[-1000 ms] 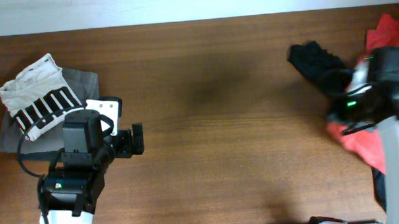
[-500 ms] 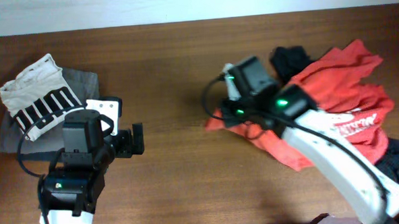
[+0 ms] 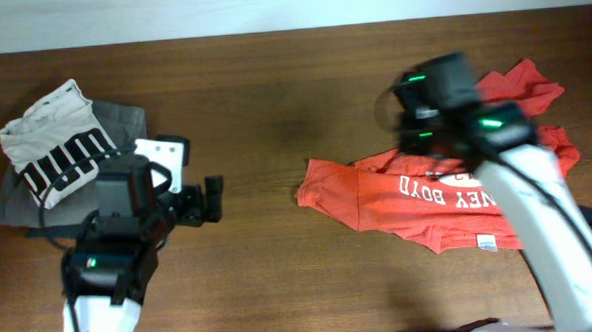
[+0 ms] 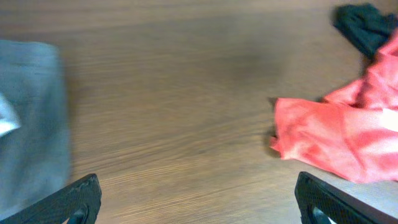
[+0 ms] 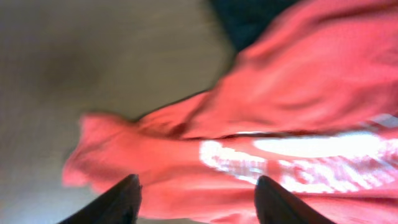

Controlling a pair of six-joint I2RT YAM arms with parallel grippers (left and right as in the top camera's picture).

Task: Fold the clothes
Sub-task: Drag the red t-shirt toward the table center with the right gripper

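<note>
Well, the red shirt [image 3: 427,195] lies spread out on the right side of the brown bench [image 3: 263,97]. It is not folded. It has wrinkles, and white letters show on its front. One end of it points toward the middle of the bench. The right arm [image 3: 522,176] reaches over the top part of the shirt and looks blurry from above. In the right wrist view, the right fingers [image 5: 121,199] are wide apart with nothing between them, and the red shirt fills most of the picture under them. I cannot tell if they touch the cloth. A black cloth [image 4: 364,25] peeks out behind the far side of the red shirt. The left arm [image 3: 119,244] is on the left side of the bench, well apart from the red shirt. The left fingers [image 4: 81,196] are wide open too and hold nothing. Only bare wood is under them, and they point toward the end of the red shirt. At the far left lies a white shirt [image 3: 60,141] with big black letters. It rests on top of a grey cloth [image 3: 124,118], just beside the left arm.
</note>
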